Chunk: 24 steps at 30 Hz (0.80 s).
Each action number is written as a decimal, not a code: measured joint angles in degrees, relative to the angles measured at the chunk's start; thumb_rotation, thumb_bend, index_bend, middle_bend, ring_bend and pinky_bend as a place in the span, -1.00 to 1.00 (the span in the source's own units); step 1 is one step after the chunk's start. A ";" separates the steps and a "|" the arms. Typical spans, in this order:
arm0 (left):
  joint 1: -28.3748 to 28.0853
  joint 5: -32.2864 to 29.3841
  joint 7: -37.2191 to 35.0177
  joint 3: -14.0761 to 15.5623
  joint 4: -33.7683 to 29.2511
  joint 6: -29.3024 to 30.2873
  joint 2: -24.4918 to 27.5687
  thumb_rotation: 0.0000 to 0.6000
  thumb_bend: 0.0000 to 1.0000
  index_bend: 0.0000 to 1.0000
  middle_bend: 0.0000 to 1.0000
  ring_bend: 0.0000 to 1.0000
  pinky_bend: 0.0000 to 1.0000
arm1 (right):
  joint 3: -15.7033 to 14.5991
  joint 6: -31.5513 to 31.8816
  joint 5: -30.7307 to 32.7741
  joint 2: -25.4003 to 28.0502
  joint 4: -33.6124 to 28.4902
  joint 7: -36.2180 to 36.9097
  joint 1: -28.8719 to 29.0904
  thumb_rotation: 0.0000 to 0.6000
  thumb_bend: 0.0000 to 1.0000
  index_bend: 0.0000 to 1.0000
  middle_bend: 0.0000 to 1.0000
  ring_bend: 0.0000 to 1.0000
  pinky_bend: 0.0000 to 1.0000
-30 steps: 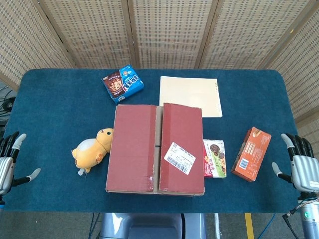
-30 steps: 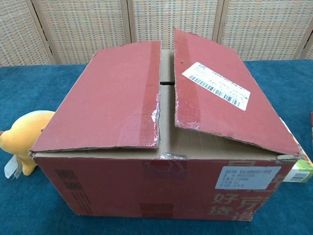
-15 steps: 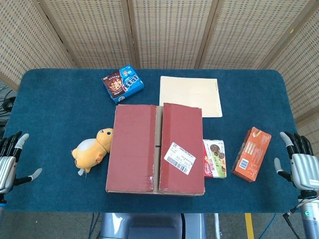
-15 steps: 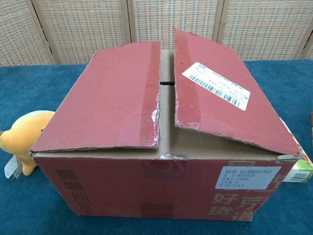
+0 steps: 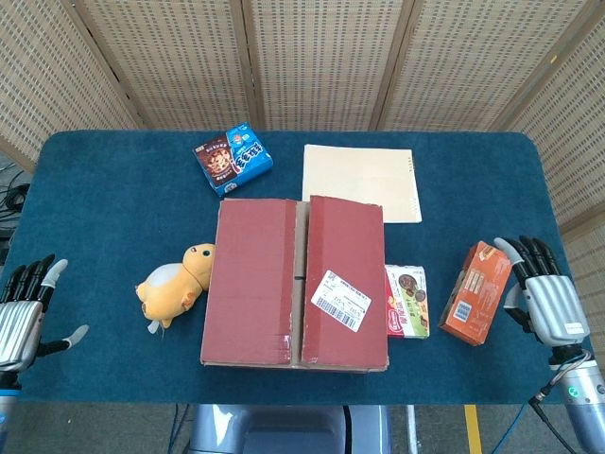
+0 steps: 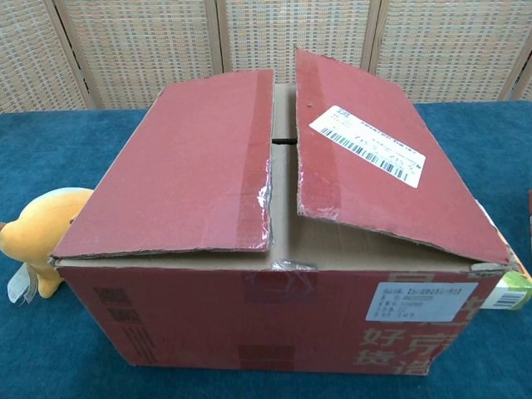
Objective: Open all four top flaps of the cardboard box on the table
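Cardboard box (image 5: 295, 281), red-brown and rectangular, sat mid-table on the dark blue cloth (image 5: 113, 208) with its two outer flaps down, the right one (image 6: 374, 166) raised slightly along the centre seam. Over the last second the right hand (image 5: 544, 301) had slid inward and now stood just beside the orange snack carton (image 5: 475, 292), fingers apart, holding nothing. The left hand (image 5: 24, 317) had crept in a little too, spread wider and empty, well apart from the yellow plush duck (image 5: 175, 284). Both looked like the start of an approach; no flap was open yet.
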 measured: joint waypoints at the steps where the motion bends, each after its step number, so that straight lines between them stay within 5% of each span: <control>1: 0.04 0.04 0.07 0.03 0.05 0.08 -0.02 0.69 -0.58 -0.90 -1.00 -1.00 -1.00 | 0.09 -0.62 -0.59 0.32 -0.43 0.46 0.71 1.00 1.00 -0.78 -0.68 -1.00 -1.00; 24: 0.24 -0.45 1.25 0.46 0.09 -0.27 0.17 0.70 -0.58 -0.89 -1.00 -1.00 -1.00 | 3.19 -15.79 -11.30 0.10 -4.91 17.26 21.64 1.00 1.00 -0.46 -0.47 -0.99 -1.00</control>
